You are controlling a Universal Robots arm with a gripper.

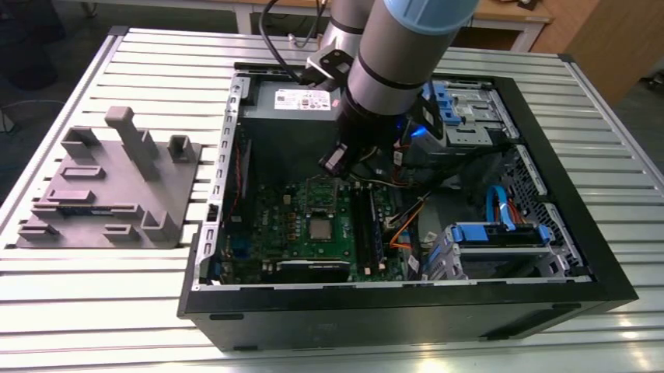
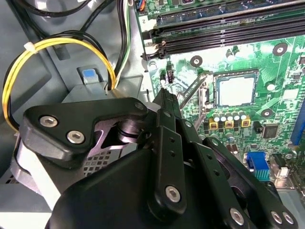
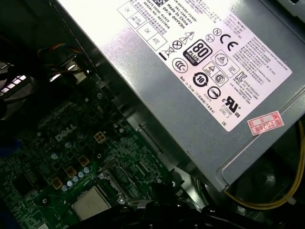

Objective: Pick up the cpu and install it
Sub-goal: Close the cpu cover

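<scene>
The cpu (image 1: 325,228), a small square chip with a silvery top, lies flat in its socket on the green motherboard (image 1: 280,225) inside the open computer case (image 1: 581,233). It also appears in both wrist views (image 2: 237,90) (image 3: 92,203). My gripper (image 2: 164,95) hangs above the board's far part, beside the power supply and short of the socket. Its black fingers meet at the tip, shut with nothing between them. In the exterior view the arm's wrist (image 1: 379,116) covers most of the gripper.
A large grey labelled power supply box (image 3: 190,71) sits at the case's far wall. Yellow and black cables (image 2: 28,62) loop near the gripper. Memory slots (image 2: 228,33) run beside the socket. Blue drive brackets (image 1: 498,233) are at the exterior view's right, a grey fixture block (image 1: 104,186) at its left.
</scene>
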